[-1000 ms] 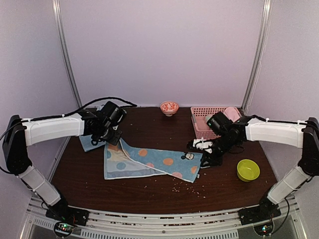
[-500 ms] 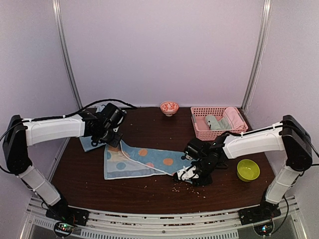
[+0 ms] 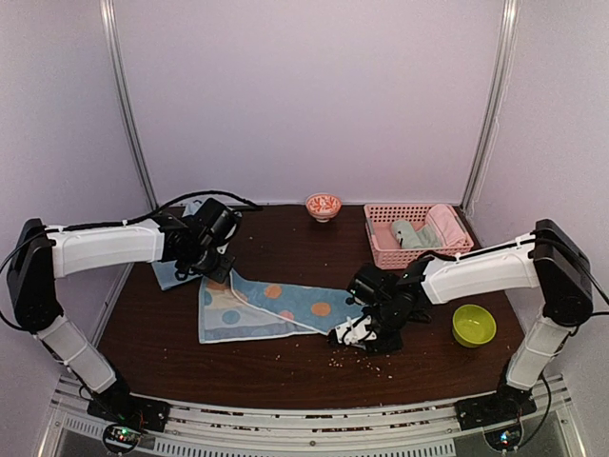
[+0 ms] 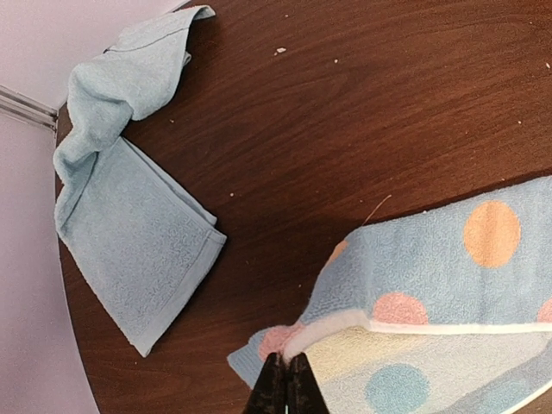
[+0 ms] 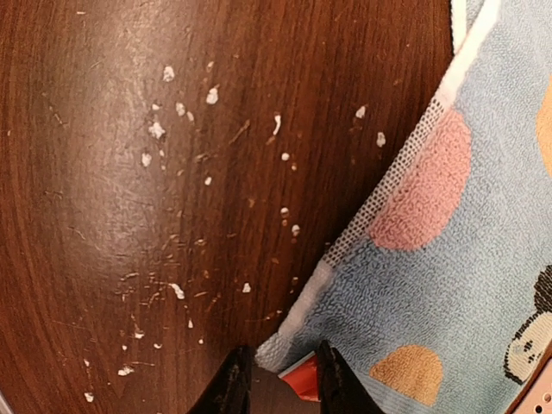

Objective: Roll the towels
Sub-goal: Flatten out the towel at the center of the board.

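The spotted light-blue towel (image 3: 276,307) lies spread across the middle of the dark table, partly folded so its pale underside shows. My left gripper (image 3: 222,270) is shut on its far left corner (image 4: 297,338), pinched and lifted a little. My right gripper (image 3: 350,333) sits low at the towel's near right corner. In the right wrist view its jaws (image 5: 280,373) stand apart around that corner and a red tag (image 5: 302,385), with a thin gap at the left finger. The plain blue towel (image 3: 171,274) lies crumpled at the far left (image 4: 129,250).
A pink lattice basket (image 3: 409,208) at the back right holds a pink roll (image 3: 445,224) and a grey-green cloth (image 3: 411,233). A lime-green bowl (image 3: 473,325) stands right of my right gripper. A small red-patterned bowl (image 3: 324,205) sits at the back. Pale crumbs (image 5: 172,112) dot the wood.
My right arm has swung from the towel's right edge, near the basket, down to its near right corner and now covers that end. The left arm holds still.
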### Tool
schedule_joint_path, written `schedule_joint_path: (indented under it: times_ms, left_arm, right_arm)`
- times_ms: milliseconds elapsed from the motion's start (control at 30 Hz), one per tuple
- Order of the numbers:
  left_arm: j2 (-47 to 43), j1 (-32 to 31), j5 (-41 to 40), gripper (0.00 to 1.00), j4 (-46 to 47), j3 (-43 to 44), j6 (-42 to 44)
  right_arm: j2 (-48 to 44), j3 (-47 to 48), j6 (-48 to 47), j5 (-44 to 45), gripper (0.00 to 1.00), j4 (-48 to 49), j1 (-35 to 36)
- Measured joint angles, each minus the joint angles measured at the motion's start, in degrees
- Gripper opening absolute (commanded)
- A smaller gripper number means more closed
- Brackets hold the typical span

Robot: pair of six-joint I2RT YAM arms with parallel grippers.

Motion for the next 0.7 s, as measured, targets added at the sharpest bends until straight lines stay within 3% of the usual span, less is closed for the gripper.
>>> schedule_joint_path:
  times_ms: [400, 700]
  left_arm:
    - [0.0, 0.11, 1.07, 0.0, 0.0, -0.09, 0.04]
    - [0.0, 0.11, 1.4, 0.0, -0.04, -1.05, 0.28]
  right_arm:
    - [0.9, 1.03, -1.09, 0.61, 0.28, -0.57, 1.6]
    - [2.08, 2.12, -1.68, 1.66, 0.0, -0.72, 1.64]
